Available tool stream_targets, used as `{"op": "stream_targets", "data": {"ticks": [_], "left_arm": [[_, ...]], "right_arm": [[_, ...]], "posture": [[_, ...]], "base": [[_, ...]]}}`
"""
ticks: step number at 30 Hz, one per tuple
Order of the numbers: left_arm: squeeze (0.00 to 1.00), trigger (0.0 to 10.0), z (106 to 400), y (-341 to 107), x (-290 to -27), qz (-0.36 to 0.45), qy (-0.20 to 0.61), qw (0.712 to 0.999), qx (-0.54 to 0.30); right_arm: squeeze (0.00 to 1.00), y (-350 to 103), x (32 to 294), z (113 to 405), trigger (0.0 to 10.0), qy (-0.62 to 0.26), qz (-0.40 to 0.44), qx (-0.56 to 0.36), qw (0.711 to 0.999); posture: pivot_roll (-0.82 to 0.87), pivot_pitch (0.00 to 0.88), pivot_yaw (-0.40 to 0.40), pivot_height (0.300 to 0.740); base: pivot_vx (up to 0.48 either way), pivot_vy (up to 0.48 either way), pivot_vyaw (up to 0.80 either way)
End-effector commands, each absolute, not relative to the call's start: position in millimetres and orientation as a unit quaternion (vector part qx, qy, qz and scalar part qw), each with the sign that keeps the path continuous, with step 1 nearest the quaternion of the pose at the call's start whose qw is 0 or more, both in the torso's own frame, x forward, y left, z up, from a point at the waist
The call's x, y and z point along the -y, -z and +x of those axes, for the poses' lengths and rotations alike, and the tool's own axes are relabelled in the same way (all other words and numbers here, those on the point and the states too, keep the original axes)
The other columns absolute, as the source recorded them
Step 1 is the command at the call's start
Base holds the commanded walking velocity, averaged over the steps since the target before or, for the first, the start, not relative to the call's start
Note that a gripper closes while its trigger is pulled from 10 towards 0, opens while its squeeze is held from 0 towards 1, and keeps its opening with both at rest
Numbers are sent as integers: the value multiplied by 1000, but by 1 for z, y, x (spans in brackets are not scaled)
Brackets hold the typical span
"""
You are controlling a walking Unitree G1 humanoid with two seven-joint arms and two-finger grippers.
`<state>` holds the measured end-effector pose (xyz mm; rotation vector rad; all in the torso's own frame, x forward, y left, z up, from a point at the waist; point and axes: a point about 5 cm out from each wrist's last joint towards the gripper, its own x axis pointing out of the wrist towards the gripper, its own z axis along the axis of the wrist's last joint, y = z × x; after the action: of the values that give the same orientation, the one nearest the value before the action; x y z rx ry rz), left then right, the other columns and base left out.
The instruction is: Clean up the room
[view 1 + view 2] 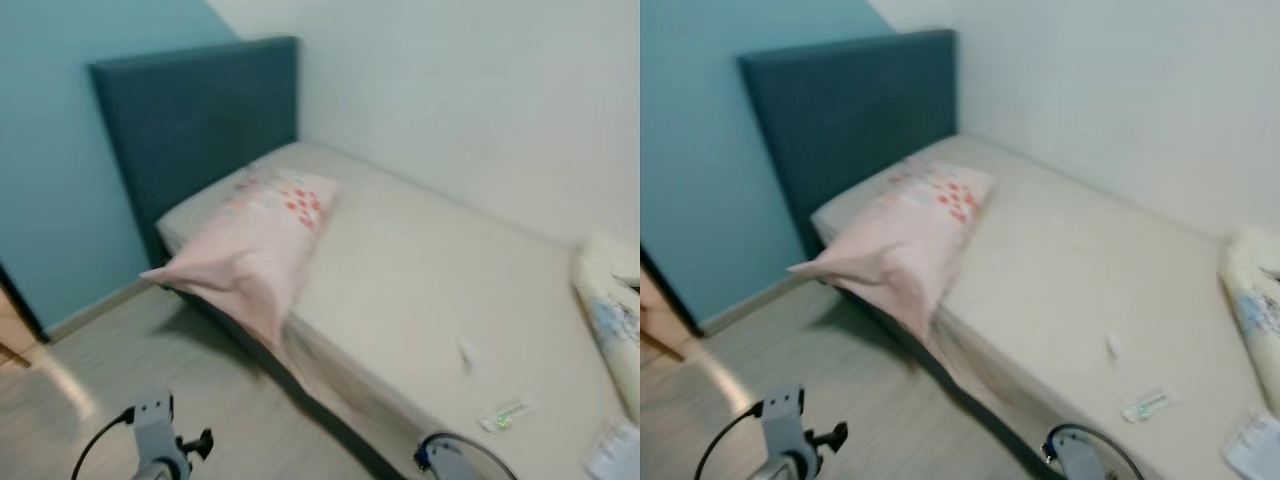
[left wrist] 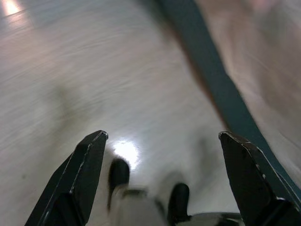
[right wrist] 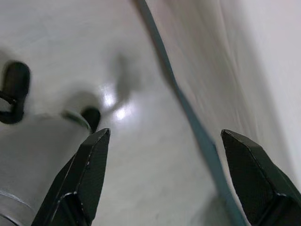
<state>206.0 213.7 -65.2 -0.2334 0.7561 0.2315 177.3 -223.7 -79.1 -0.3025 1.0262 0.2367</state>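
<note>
One pink pillow (image 1: 255, 245) lies at the head of the bed (image 1: 420, 270), its corner hanging over the bed's floor-side edge. Three small bits of litter sit near the foot: a white scrap (image 1: 467, 352), a clear wrapper with green print (image 1: 508, 413) and a paper (image 1: 615, 450). One rolled blanket (image 1: 610, 310) rests by the wall. Both arms hang over the wooden floor (image 2: 70, 70): left gripper (image 2: 162, 146) and right gripper (image 3: 164, 141) each released, fingers spread, holding nothing.
</note>
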Motion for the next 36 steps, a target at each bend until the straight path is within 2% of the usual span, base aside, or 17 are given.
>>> {"op": "stream_targets", "data": {"ticks": [1, 12, 22, 25, 30, 34, 36], "left_arm": [[0, 10000, 207, 65, -214, -109, -111, 916, -370], [0, 10000, 210, 63, -215, -122, -121, 920, -353], [0, 10000, 248, 32, -228, -162, -118, 943, -266], [0, 10000, 268, 15, -227, -167, -94, 955, -226], [0, 10000, 279, 7, -220, -165, -69, 961, -212], [0, 10000, 282, 5, -213, -171, -50, 962, -206], [0, 10000, 286, 3, -200, -179, -17, 963, -199]], "right_arm": [[0, 81, 216, 176, 10000, -128, -138, -484, 854], [0, 82, 215, 173, 10000, -141, -142, -488, 850], [0, 75, 219, 185, 10000, -123, -133, -467, 865], [0, 70, 218, 196, 10000, -112, -121, -452, 876], [0, 67, 215, 203, 10000, -105, -117, -441, 884], [0, 65, 218, 208, 10000, -73, -112, -439, 889], [0, 59, 225, 216, 10000, -22, -73, -428, 900]], "posture": [[-25, 0, -68, 740], [-24, 0, -73, 740], [-24, 0, -75, 740], [-25, 0, -72, 740], [-23, 0, -71, 740], [-28, 0, -67, 740], [-32, 0, -66, 740]], "base": [[424, 0, 794], [425, 0, 794], [427, 0, 794], [428, 0, 781], [425, 0, 781], [428, 0, 0], [428, 0, -628]]}}
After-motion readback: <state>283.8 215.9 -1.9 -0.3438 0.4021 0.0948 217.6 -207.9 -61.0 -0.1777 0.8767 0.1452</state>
